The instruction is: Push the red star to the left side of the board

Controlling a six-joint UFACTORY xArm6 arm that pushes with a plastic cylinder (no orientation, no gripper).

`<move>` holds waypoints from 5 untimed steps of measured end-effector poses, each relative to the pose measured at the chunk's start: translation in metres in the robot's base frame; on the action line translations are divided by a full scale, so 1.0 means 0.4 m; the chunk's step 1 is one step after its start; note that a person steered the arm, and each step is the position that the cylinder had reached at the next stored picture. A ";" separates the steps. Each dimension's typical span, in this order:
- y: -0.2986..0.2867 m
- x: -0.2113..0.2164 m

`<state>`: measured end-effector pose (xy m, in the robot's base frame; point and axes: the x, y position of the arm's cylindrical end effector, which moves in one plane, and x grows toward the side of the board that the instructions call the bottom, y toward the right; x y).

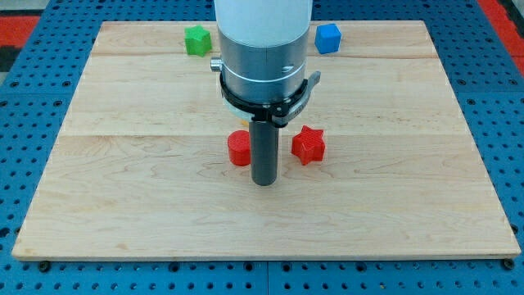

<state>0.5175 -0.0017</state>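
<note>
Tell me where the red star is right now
The red star sits near the board's middle, just to the view's right of my tip, with the red cylinder on the tip's other side.

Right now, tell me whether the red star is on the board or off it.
On the board. The red star rests on the wooden board near its centre, just to the view's right of my tip, far from every edge.

The board (147, 188) is pale, striped wood grain on a blue perforated surface (24, 123). The star (309, 145) and round block (239, 149) are red, the cube (327, 38) blue, another block (196, 40) green, the rod (264, 152) dark grey.
</note>
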 end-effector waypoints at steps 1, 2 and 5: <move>0.000 -0.011; 0.043 -0.049; 0.196 -0.149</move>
